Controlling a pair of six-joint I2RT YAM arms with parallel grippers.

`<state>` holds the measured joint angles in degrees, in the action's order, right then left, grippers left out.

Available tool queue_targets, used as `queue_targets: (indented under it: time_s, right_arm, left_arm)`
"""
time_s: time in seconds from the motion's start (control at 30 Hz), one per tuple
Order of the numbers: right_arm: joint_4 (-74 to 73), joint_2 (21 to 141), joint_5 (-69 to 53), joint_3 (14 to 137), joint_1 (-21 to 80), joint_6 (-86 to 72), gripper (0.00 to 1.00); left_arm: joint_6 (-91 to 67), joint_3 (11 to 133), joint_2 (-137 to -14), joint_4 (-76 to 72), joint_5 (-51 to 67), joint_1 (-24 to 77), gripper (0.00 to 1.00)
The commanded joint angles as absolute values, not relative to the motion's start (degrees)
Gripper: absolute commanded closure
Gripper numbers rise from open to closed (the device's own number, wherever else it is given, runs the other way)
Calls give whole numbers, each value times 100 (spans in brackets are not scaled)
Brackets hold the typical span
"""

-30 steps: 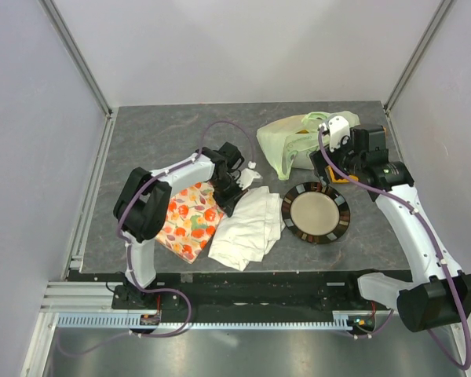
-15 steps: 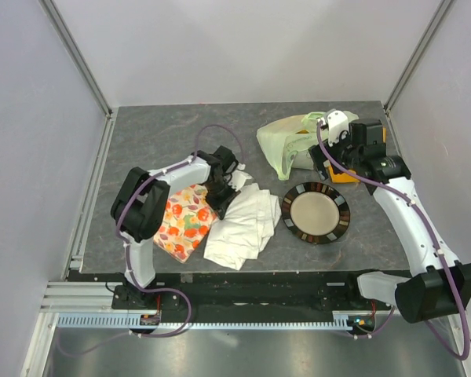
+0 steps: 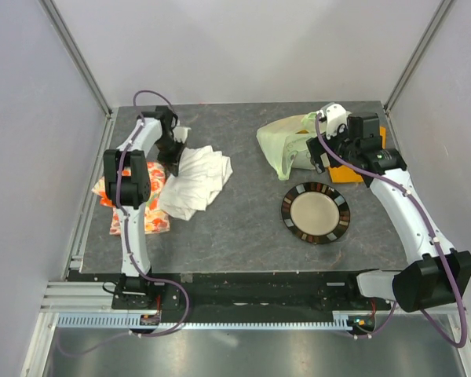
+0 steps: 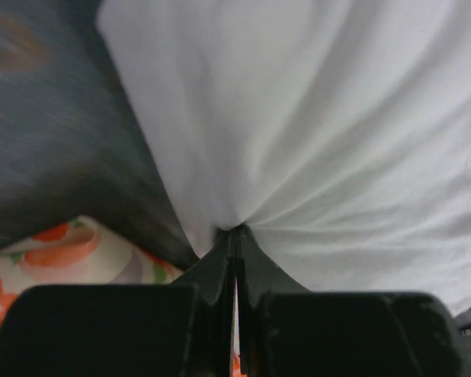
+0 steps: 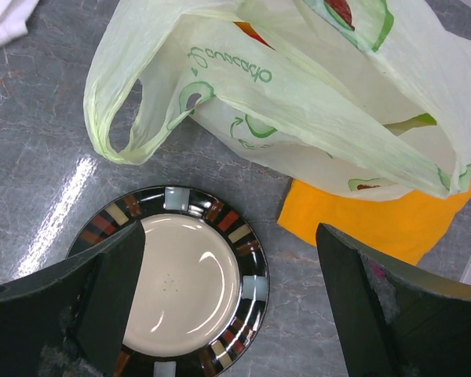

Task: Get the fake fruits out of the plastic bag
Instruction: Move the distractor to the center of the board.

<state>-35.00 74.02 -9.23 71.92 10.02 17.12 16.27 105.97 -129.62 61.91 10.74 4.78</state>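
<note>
The plastic bag [image 3: 286,141] lies crumpled at the back right, pale green with avocado print; in the right wrist view [image 5: 298,102] its handle loop hangs toward the plate. The fake fruits are hidden inside it; only a small red patch [image 5: 250,33] shows through the film. My right gripper [image 3: 323,159] is open and empty, hovering just in front of the bag, with its jaws [image 5: 228,236] spread behind the plate. My left gripper [image 3: 173,151] is at the back left, shut on a fold of the white cloth [image 3: 196,174], pinched at the fingertips [image 4: 235,233].
A striped-rim plate [image 3: 315,213] sits in front of the bag. An orange cloth [image 3: 353,170] lies under the bag's right side. The fruit-printed cloth [image 3: 110,194] lies at the left edge under the left arm and also shows in the left wrist view [image 4: 55,251].
My left arm swung from the middle to the back left, dragging the white cloth along. The printed cloth shifted to the left edge. My right gripper moved slightly back toward the bag.
</note>
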Motion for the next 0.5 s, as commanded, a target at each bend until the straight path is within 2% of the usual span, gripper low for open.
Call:
queue_targets:
  time_s: [0.0,0.07,0.23,0.3,0.33,0.4,0.43,0.47]
  right_arm:
    - [-3322,7321,-984,7330,1028,1608,2]
    - [-3331,7278,-984,7286,1020,1608,2]
    - [-3322,7181,-993,7146,1020,1608,2]
    - [-3270,7224,-828,7111,1020,1608,2]
    - [-3226,7259,-678,7102,1020,1582,2]
    - [-3050,7443,-144,7119,1019,1547,2]
    - [-2998,7523,94,7119,1011,1521,2]
    - [-2867,7602,297,7137,1002,1486,2]
  left_arm:
    - [1477,13152,-14191,7046,721,185,99]
    - [1450,14032,-14686,7207,546,53,98]
    - [1284,14396,-14766,6996,228,-298,98]
    - [1292,14414,-14547,7048,656,-360,98]
    - [1335,14423,-14407,7075,1529,-386,98]
    - [1187,14423,-13810,7084,2116,-343,98]
    - [1160,14449,-13608,7058,2640,-247,94]
    - [1204,14423,-13127,7049,2950,-185,78]
